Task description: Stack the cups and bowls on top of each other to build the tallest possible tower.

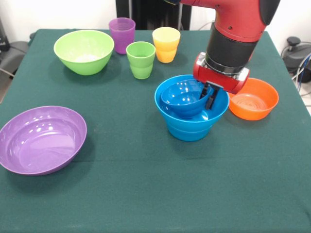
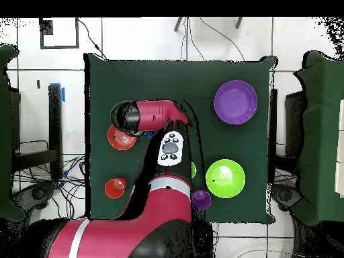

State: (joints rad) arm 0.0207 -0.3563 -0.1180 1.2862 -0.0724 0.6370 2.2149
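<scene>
My gripper [image 1: 210, 95] is shut on the right rim of the small dark blue bowl [image 1: 183, 99], which sits tilted inside the light blue bowl [image 1: 189, 127] at centre right. The orange bowl [image 1: 253, 99] stands just right of them, also seen from overhead as the orange bowl [image 2: 121, 138]. At the back stand the purple cup [image 1: 122, 34], green cup [image 1: 141, 59] and yellow cup [image 1: 166, 43], all upright. The lime green bowl [image 1: 83, 51] is at the back left and the large purple bowl [image 1: 41, 139] at the front left. Overhead, the arm covers the gripper.
Overhead, the purple bowl [image 2: 236, 102], the lime green bowl [image 2: 225, 178] and the purple cup [image 2: 201, 198] lie to the right of the arm. A small orange round vessel [image 2: 115, 188] stands near the table's left corner by the base. The green cloth table [image 1: 155, 194] ends near the cups.
</scene>
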